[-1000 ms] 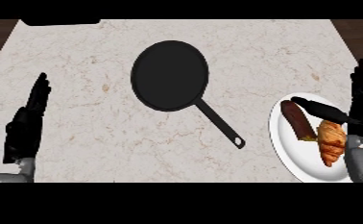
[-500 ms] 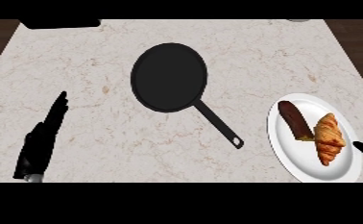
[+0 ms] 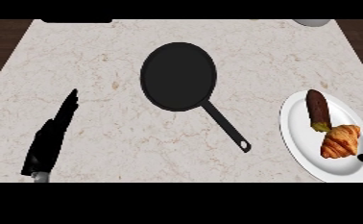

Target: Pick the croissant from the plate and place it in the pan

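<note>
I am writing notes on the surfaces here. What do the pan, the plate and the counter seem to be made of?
The pan looks like dark metal with a matte black finish: no shine shows on it. The plate seems glazed ceramic, plain white and smooth. The counter looks like polished stone, perhaps marble, from its pale surface with brownish veins.

1. Table [image 3: 106, 74]: pale, stone-like top with fine brown veining; smooth, low sheen.
2. Pan [image 3: 177, 76]: uniform black, matt, no highlights on bowl or handle; looks like dark coated metal.
3. Plate [image 3: 301, 141]: plain white, smooth, ceramic-looking, even finish.
4. Croissant [image 3: 341, 141]: golden-brown, ridged, flaky-looking crust, slightly glossy.
5. Dark brown oblong item [image 3: 318, 108] on the plate: smooth skin with a faint sheen; material cannot be told.
6. Left hand [image 3: 51, 139]: black, matt, hard-looking surface.
</note>
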